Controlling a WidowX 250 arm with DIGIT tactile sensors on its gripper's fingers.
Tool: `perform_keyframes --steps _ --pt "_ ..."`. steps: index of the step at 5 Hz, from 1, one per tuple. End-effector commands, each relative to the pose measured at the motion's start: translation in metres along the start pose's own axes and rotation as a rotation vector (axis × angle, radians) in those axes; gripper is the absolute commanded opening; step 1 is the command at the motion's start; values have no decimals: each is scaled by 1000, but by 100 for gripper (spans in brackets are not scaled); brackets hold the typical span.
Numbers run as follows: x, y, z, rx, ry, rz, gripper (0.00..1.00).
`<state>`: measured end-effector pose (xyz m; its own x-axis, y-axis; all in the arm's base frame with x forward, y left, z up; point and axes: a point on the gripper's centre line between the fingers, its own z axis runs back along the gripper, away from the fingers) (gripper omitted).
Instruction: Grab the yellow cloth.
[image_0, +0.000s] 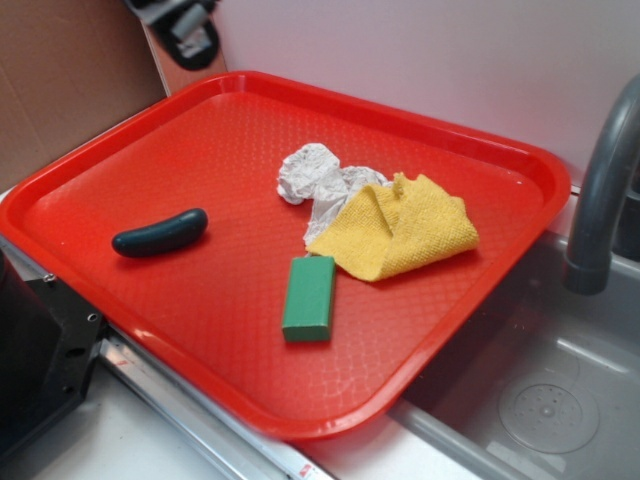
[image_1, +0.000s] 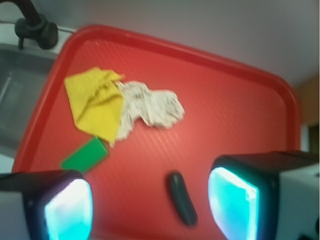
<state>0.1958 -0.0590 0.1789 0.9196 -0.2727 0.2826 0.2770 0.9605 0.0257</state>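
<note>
Green block (image_0: 309, 297) sits nearest, with the yellow cloth (image_0: 405, 228) just behind it on the red tray (image_0: 150, 120), right side, touching a white rag (image_0: 320, 180); gripper (image_1: 150, 205) hangs high, jaws spread and empty, so it's approach time: swing over and drop.

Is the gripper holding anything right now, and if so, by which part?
Nothing is held. The gripper is open and high above the tray; the yellow cloth lies untouched beside the white rag.

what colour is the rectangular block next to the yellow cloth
Green. The block shows best in the exterior view, lying on the red tray just in front of the yellow cloth.
</note>
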Motion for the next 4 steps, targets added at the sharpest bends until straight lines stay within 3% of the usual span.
perform_keyframes --steps 1,2,4 --pt "38 -33 -55 -101 -53 -30 100" --pt "52 -52 -91 -83 -42 -84 100" --pt "57 -72 -147 -133 33 -174 100"
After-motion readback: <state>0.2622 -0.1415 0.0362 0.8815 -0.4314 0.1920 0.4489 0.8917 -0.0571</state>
